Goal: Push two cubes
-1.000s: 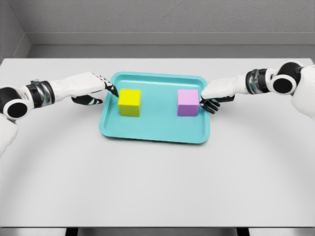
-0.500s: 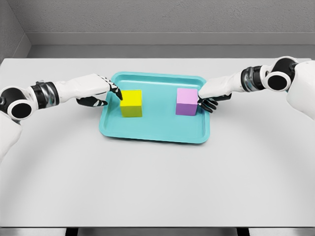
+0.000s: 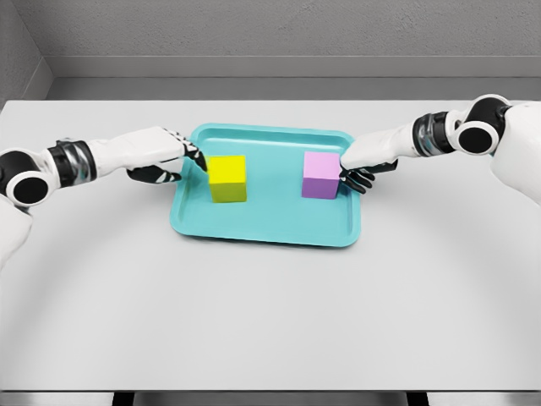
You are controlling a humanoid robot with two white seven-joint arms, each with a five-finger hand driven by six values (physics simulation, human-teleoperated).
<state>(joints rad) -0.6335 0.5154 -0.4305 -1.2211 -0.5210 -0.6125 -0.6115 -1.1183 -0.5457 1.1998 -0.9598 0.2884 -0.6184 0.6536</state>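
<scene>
Grey walls back a pale tabletop [image 3: 270,313] carrying a teal tray [image 3: 266,224] with two cubes set apart inside it. From the left, the left hand [image 3: 165,156] reaches over the tray's rim, fingers [image 3: 196,157] held together and extended, tips against the outer face of the yellow cube [image 3: 228,178]. Opposite, the right hand [image 3: 363,165] has its fingers spread and bent against the outer side of the pink cube [image 3: 321,176]. Neither hand grasps; each contacts an outward face, probably to slide the cubes toward each other.
</scene>
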